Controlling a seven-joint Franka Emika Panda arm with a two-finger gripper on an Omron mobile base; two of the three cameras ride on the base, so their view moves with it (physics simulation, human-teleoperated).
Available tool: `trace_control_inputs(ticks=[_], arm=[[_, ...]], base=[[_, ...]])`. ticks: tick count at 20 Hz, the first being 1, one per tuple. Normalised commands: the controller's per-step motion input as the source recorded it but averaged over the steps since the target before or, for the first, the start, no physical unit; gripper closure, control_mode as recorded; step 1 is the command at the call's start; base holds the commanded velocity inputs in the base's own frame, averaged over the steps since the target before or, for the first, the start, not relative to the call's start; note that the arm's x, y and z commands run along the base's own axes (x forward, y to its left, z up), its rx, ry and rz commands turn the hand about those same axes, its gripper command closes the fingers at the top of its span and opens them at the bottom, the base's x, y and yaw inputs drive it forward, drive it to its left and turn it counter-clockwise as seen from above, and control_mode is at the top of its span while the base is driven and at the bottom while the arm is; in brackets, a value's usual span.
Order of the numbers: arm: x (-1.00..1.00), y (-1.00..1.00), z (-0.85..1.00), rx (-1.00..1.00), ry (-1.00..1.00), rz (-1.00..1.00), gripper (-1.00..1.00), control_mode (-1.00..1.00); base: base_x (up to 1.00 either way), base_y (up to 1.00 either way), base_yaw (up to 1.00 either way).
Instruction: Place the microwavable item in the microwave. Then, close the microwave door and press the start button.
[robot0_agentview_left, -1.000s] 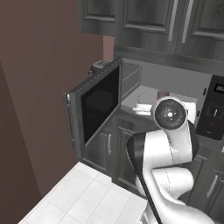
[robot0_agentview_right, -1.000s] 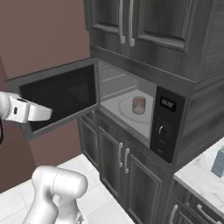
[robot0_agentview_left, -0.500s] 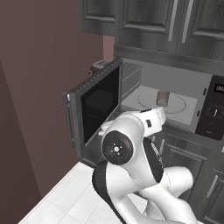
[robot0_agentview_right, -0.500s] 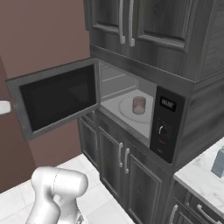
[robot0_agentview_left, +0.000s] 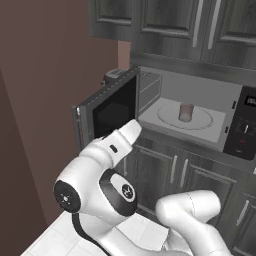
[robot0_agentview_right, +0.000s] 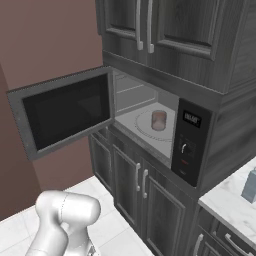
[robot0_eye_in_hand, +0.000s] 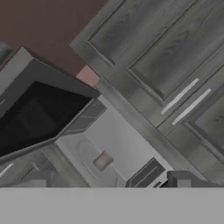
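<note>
The microwavable item (robot0_agentview_left: 186, 112), a small brownish-pink cup, stands upright on the round turntable inside the microwave (robot0_agentview_left: 200, 90). It also appears in the right base view (robot0_agentview_right: 158, 120) and, small, in the hand view (robot0_eye_in_hand: 103, 160). The microwave door (robot0_agentview_left: 107, 112) (robot0_agentview_right: 65, 117) (robot0_eye_in_hand: 39, 113) is swung wide open to the left. My gripper (robot0_eye_in_hand: 107, 183) is open, its fingertips (robot0_eye_in_hand: 183, 180) wide apart with nothing between them. It is well back from the microwave, looking at it from a tilted angle. The black control panel (robot0_agentview_right: 189, 142) is at the oven's right.
Dark grey cabinets (robot0_agentview_right: 150, 25) sit above the microwave and more cabinet doors (robot0_agentview_right: 135, 185) below it. A light blue carton (robot0_agentview_right: 250, 184) stands on the counter at the far right. A brown wall (robot0_agentview_left: 40, 75) is at the left. My arm's white elbow (robot0_agentview_left: 95, 190) takes up the foreground.
My arm has pulled back from the microwave opening and swung left and low, in front of the open door. The cup stays on the turntable. The gripper stays open.
</note>
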Motion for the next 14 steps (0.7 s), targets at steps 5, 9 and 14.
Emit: trace_control_inputs(ticks=[5, 9, 14], arm=[[0.67, 0.69, -0.01, -0.31, 0.04, -0.06, -1.00, -1.00], [0.73, 0.65, -0.14, -0.27, 0.12, -0.06, -1.00, -1.00], [0.70, 0.66, -0.33, -0.27, 0.09, -0.07, -1.00, -1.00]], base=[[0.00, 0.00, 0.00], [0.00, 0.00, 0.00], [0.00, 0.00, 0.00]])
